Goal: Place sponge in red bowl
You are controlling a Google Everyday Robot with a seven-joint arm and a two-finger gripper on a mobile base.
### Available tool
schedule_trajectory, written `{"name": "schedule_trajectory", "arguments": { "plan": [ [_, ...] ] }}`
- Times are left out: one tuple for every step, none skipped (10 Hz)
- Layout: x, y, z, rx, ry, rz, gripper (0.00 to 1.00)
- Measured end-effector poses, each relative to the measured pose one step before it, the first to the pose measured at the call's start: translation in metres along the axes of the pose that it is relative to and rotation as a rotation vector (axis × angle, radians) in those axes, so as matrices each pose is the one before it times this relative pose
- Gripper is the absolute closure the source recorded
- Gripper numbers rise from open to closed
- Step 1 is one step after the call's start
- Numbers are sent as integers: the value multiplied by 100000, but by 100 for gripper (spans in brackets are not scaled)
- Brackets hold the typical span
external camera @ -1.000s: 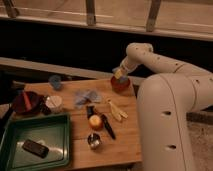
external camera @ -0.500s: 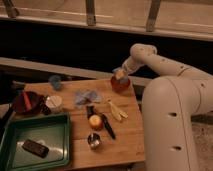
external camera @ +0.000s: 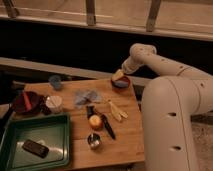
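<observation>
— Fingers (external camera: 123,70)?
— Open. The gripper (external camera: 120,74) hangs just over the red bowl (external camera: 122,84), and the sponge is at the bowl's rim.
— Room around it?
— The bowl sits at the far right corner of the wooden table (external camera: 131,146), close to both edges. The arm reaches in from the right.
— Anything in the way?
— Nothing beside the bowl. A blue cloth (external camera: 86,96) and a yellow strip (external camera: 116,111) lie nearer the middle. The green tray (external camera: 10,150) and the dark red dish (external camera: 26,101) are well away, on the left.
— Any change?
— The gripper has opened in place, and the sponge has dropped onto the bowl.
</observation>
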State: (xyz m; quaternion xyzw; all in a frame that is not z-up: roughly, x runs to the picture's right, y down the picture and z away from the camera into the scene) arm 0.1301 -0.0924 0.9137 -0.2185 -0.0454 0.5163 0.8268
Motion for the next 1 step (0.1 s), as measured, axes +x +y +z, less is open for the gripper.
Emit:
{"name": "schedule_trajectory", "arguments": {
  "plan": [
    [-19,43,32,-50,19,-45,20]
  ]
}}
